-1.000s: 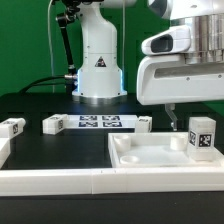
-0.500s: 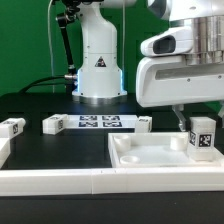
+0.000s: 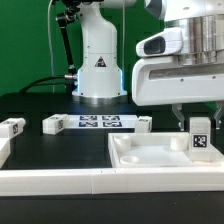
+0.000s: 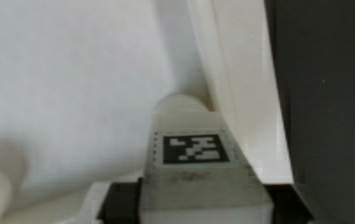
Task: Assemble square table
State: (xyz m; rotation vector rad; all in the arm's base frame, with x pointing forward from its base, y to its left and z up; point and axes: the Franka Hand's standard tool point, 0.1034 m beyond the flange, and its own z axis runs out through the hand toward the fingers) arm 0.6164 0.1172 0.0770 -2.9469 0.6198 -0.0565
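The square tabletop [image 3: 150, 156] lies flat at the exterior view's right, its raised rim up. One white tagged leg [image 3: 200, 139] stands upright in its near right corner. My gripper [image 3: 199, 126] has come down over this leg, one finger on each side. In the wrist view the black pads [image 4: 121, 200] press against both sides of the leg [image 4: 195, 148], which stands beside the tabletop's rim [image 4: 238, 70]. Three more legs lie on the black table: one [image 3: 12, 127] at the far left, one [image 3: 54, 124], and one [image 3: 145, 123] behind the tabletop.
The marker board [image 3: 100, 123] lies flat in front of the robot's base [image 3: 98, 62]. A long white border rail [image 3: 60, 181] runs along the front edge and turns up at the left. Black table [image 4: 325, 90] shows beyond the tabletop's rim.
The fingers have closed in from wide apart onto the upright leg. The gripper body has shifted slightly to the exterior view's left, and the leg has moved a little with it.
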